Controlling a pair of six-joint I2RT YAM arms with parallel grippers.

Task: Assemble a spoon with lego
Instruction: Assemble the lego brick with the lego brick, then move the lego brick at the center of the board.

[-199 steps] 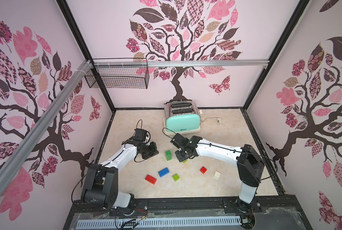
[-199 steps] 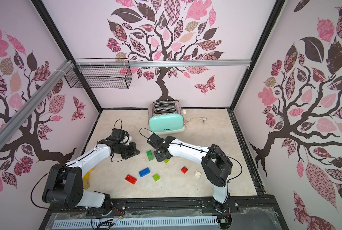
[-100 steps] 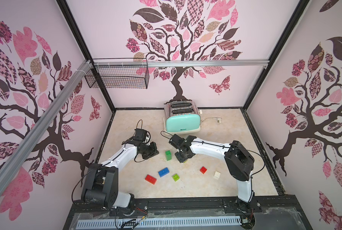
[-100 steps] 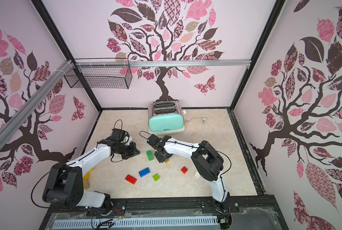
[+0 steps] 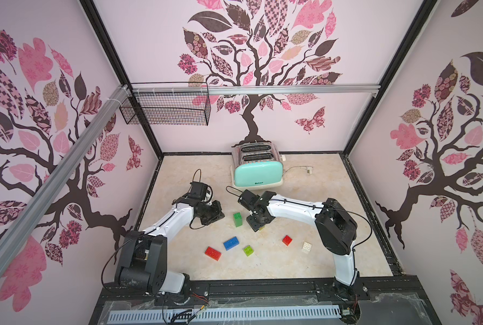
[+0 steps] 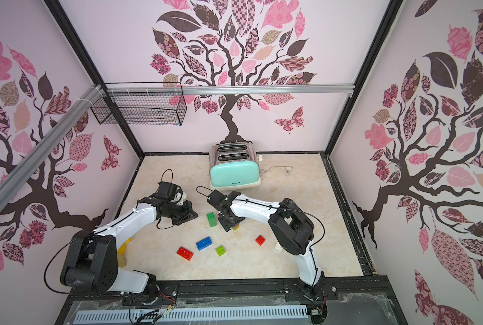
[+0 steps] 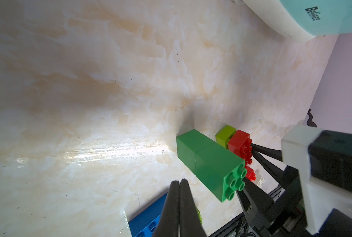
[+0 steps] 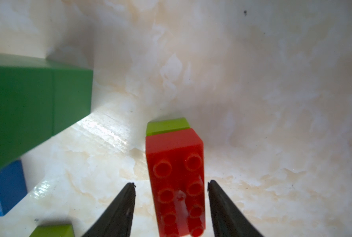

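- Little of the spoon is built: a green stack (image 5: 237, 219) of 2 bricks and a red-on-lime pair (image 8: 174, 164) stand apart near mid-table; blue brick (image 5: 231, 243), red oblong (image 5: 213, 253), lime brick (image 5: 248, 250), small red brick (image 5: 287, 240) and white brick (image 5: 306, 247) lie loose.
- The right gripper (image 8: 171, 185) straddles the pair, jaws parted and apparently clear; the left gripper (image 7: 179, 181) is closed, empty.
- Only the wrist views show the pair clearly; in both top views the arm mostly hides it.

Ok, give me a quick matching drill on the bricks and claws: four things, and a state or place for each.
Things:
1. left claw
2. right claw
3. green stack
4. white brick

States:
A. open, astride a red brick on lime
B. lying alone near the right arm's base
C. shut, empty
D. between the two claws

Pairs: 1-C, 2-A, 3-D, 4-B
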